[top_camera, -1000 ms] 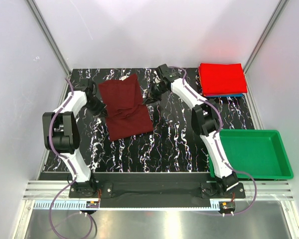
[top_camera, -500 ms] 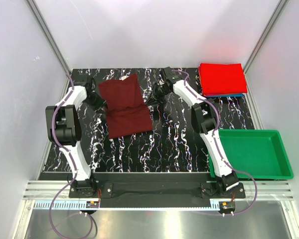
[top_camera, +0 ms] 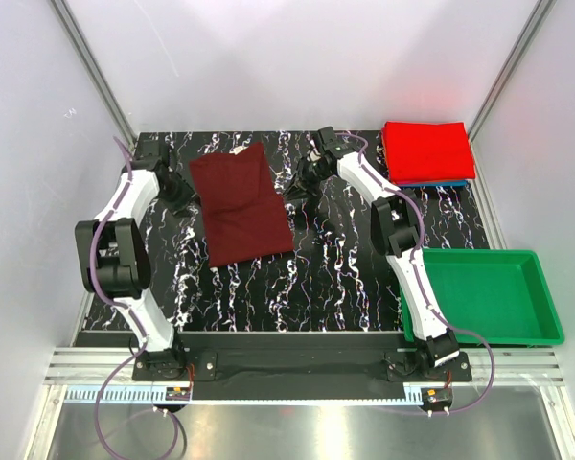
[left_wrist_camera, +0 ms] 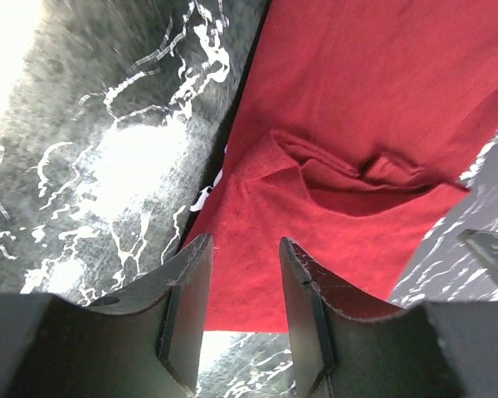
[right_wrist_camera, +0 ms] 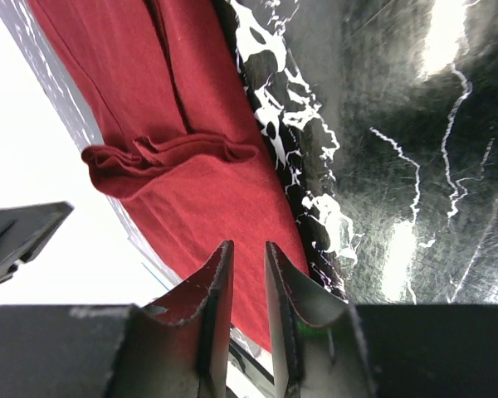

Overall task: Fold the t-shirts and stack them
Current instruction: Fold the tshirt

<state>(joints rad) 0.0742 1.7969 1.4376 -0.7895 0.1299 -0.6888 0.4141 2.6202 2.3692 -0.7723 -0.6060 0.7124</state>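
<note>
The dark maroon t-shirt (top_camera: 241, 203) lies folded into a long rectangle on the black marbled table, left of centre. It has a bunched crease across its middle, seen in the left wrist view (left_wrist_camera: 357, 124) and the right wrist view (right_wrist_camera: 174, 191). My left gripper (top_camera: 183, 195) is just off its left edge, open and empty (left_wrist_camera: 245, 245). My right gripper (top_camera: 296, 189) is just off its right edge, its jaws narrowly apart and empty (right_wrist_camera: 249, 246). The bright red t-shirt (top_camera: 426, 150) lies folded at the back right, on a blue one showing as a thin edge (top_camera: 443, 182).
A green plastic tray (top_camera: 546, 321) sits at the front right, partly off the table's edge. White walls and metal corner posts close in the back and sides. The right arm's links reach up across the table's right half.
Both grippers were at the maroon shirt's side edges by the crease. They have let go and drawn outward, the left to the left, the right to the right. The shirt now lies flatter.
</note>
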